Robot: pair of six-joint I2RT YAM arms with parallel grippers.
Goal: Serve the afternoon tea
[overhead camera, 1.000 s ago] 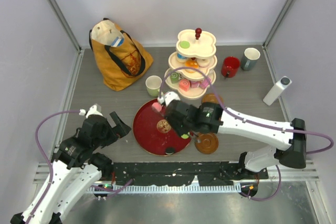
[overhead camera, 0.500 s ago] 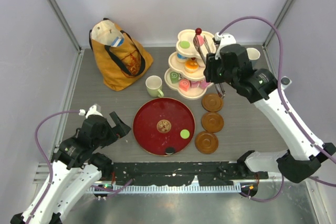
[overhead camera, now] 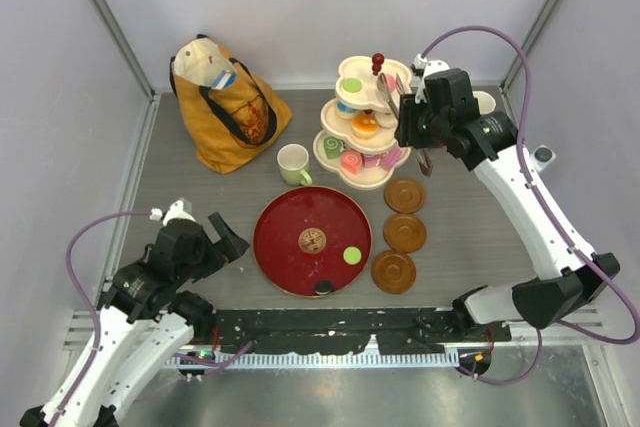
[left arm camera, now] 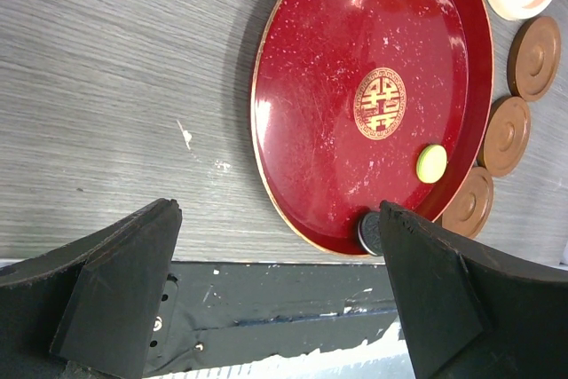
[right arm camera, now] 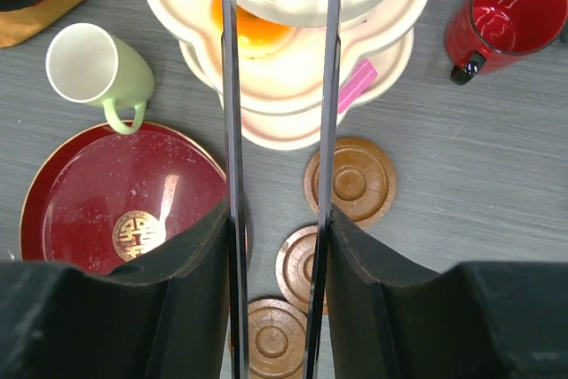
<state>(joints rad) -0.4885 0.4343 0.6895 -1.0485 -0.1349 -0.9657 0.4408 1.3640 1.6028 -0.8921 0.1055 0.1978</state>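
Observation:
My right gripper [overhead camera: 418,135] is shut on metal tongs [overhead camera: 388,95], whose blades [right arm camera: 232,86] reach over the top of the cream three-tier stand [overhead camera: 385,175]; their tips are out of the wrist view. The stand carries a green macaron [overhead camera: 351,85], an orange donut [overhead camera: 364,124] and pink pieces [overhead camera: 350,160]. A green macaron [overhead camera: 352,255] and a dark cookie [overhead camera: 324,287] lie on the red tray [overhead camera: 290,232]. The pale green mug [overhead camera: 293,162] stands left of the stand. The red mug [right arm camera: 506,15] and the grey-blue mug [overhead camera: 483,102] stand to its right. My left gripper [overhead camera: 228,242] is open and empty.
Three brown coasters [overhead camera: 405,195] lie in a row right of the tray. The mustard tote bag [overhead camera: 225,102] sits at the back left. A white bottle [overhead camera: 540,159] stands at the right wall. A black strip [left arm camera: 266,286] runs along the near edge.
My right arm swung from over the red tray up to the stand, carrying a pink piece in the tongs, and has now shifted slightly over the top tier. The left arm has not moved.

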